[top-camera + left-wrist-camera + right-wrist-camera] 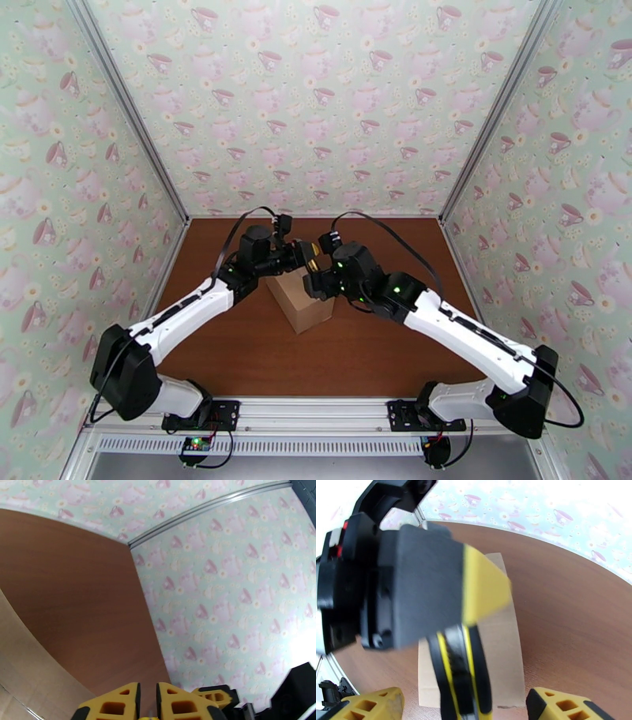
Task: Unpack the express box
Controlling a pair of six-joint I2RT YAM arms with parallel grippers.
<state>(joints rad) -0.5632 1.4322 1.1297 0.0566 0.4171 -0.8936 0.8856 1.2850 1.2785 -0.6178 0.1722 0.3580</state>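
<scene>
My left gripper had its 2 yellow fingers almost together, clamped on a yellow-and-black tool. My right gripper stood with its jaws wide apart, 1 finger on each side of that tool. The express box sat mid-table on the brown tabletop, just beneath both grippers.

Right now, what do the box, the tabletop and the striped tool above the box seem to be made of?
The express box: brown cardboard, matte, with flat papery faces and sharp folded edges.
The tabletop: wood or wood-look laminate, reddish brown, fine grain lines, slight sheen.
The yellow-and-black tool: probably hard plastic, smooth and glossy; blurred, so I can't be sure.
</scene>
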